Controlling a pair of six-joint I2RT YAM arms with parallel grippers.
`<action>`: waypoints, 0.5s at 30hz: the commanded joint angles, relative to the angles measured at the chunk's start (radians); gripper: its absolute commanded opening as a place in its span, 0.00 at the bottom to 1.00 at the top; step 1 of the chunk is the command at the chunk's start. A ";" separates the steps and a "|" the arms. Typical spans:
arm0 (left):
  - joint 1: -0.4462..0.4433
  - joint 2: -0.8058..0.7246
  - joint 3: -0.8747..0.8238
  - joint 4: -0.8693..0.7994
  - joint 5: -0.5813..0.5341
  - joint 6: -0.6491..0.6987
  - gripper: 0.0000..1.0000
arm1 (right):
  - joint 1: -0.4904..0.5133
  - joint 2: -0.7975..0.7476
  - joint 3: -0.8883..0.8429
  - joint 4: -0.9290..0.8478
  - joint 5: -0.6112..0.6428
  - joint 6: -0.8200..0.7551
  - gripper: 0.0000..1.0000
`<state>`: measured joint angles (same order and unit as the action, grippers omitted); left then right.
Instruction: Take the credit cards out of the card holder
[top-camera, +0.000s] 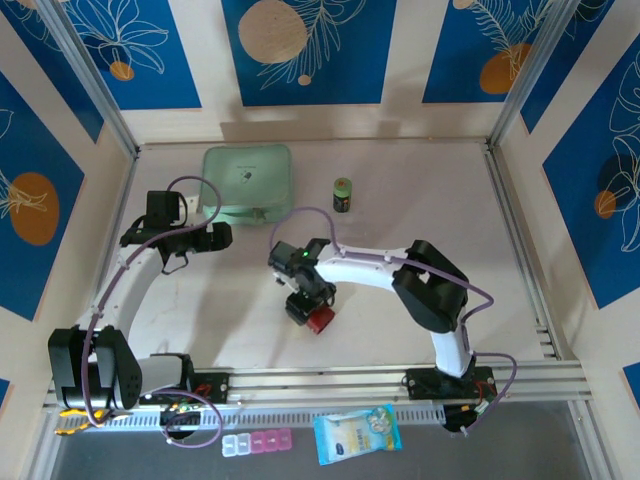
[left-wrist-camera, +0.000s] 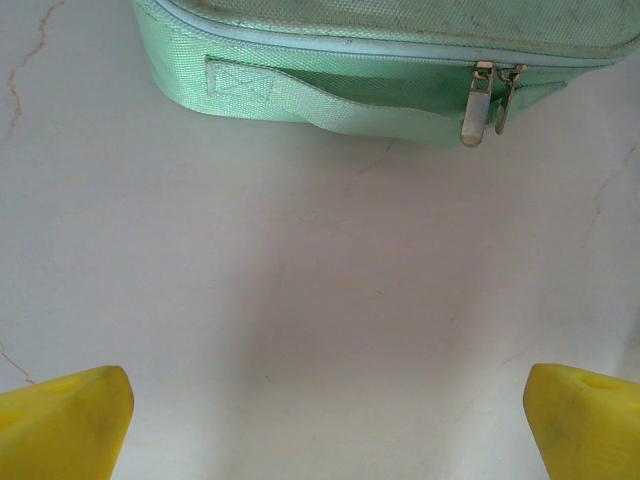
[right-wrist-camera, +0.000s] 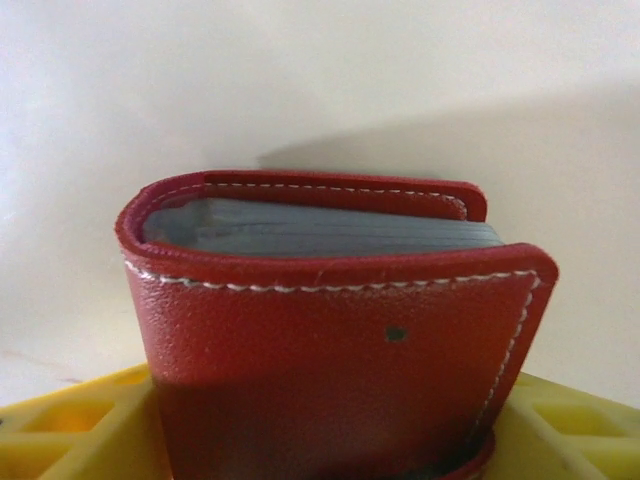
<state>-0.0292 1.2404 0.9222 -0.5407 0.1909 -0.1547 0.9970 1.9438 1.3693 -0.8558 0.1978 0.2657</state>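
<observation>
Your right end effector (top-camera: 306, 306) sat low over the small dark-red leather-look card holder (top-camera: 320, 320). The holder lay on the pale table (top-camera: 420, 200), on the near side of the large mint-green fabric zip case (top-camera: 247, 183), a little to the case's right and well apart from it.

In the right wrist view the holder was folded closed, with white stitching along its front cover. A stack of grey-blue layered edges (right-wrist-camera: 320, 232) showed between the two covers. The yellow fingers (right-wrist-camera: 70, 430) flanked it at both lower corners, and the holder covered their inner edges. You could not tell from that whether they were pinching it or only bracketing it.

Your left end effector (top-camera: 218, 238) hovered just off the case's near left corner with its fingers spread wide. In the left wrist view its yellow fingertips (left-wrist-camera: 65, 420) stood at the two bottom corners with bare table between them. Ahead of them was the case's near wall, with its webbing handle (left-wrist-camera: 340, 105) and two metal zip pulls (left-wrist-camera: 485, 100).

A small green cylinder (top-camera: 343, 194) stood upright near the case's right side.
</observation>
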 joint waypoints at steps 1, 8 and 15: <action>-0.007 0.001 0.011 -0.020 0.020 0.013 1.00 | -0.059 -0.048 -0.019 -0.031 0.010 0.196 0.67; -0.007 0.007 0.016 -0.024 0.052 -0.045 1.00 | -0.133 -0.020 -0.030 -0.038 0.044 0.451 0.71; -0.025 0.025 0.011 -0.017 0.164 -0.159 0.98 | -0.121 -0.026 -0.053 -0.041 0.051 0.536 0.74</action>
<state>-0.0349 1.2564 0.9226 -0.5430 0.2756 -0.2451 0.8627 1.9282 1.3342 -0.8764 0.2451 0.7174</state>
